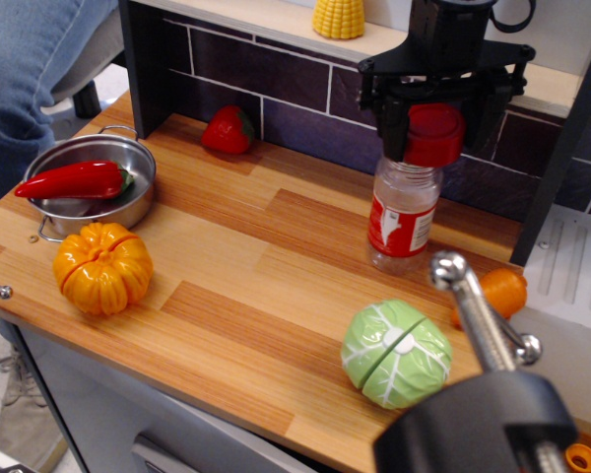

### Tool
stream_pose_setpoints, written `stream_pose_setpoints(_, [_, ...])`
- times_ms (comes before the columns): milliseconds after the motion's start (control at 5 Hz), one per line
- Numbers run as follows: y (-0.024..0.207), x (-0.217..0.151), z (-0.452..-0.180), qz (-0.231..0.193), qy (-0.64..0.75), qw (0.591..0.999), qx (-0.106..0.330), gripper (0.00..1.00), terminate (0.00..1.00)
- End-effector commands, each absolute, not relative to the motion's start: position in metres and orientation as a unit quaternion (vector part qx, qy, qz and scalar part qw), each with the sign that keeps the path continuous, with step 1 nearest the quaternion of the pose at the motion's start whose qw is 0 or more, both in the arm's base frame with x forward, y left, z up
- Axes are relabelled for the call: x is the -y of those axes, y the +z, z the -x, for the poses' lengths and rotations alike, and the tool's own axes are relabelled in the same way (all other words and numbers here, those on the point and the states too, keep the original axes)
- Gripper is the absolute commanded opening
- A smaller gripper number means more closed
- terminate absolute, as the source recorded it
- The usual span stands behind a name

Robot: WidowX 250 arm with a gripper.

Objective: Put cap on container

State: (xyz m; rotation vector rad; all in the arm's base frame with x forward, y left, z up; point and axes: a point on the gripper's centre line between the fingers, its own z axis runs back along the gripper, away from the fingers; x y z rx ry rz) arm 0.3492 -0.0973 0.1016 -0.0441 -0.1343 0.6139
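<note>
The container (pixel 402 213) is a clear jar with a red and white label, standing upright on the wooden counter at the right. The red cap (pixel 434 135) sits between the black fingers of my gripper (pixel 437 133), right at the jar's mouth but shifted a little to the right of it and slightly tilted. The gripper is shut on the cap and hangs straight above the jar. Whether the cap touches the jar's rim cannot be told.
A steel pot (pixel 128 202) holding a red chili (pixel 74 179) stands at the left, an orange pumpkin (pixel 102 267) in front of it. A toy strawberry (pixel 228 130) lies by the back wall. A green cabbage (pixel 395 353) and an orange fruit (pixel 504 292) lie near the jar. A metal faucet (pixel 478 320) rises at the front right.
</note>
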Motion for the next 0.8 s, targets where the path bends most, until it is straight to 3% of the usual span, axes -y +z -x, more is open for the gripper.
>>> stream_pose_setpoints(0, [0.103,0.095,-0.349,0.018,0.289,0.954,0.071,0.0,0.0])
stream_pose_setpoints(400, [0.112,0.079,-0.34,-0.006,0.295,0.954,0.043,0.0,0.0])
stream_pose_setpoints(600, [0.116,0.065,-0.335,-0.021,0.303,0.952,0.041,0.0,1.0])
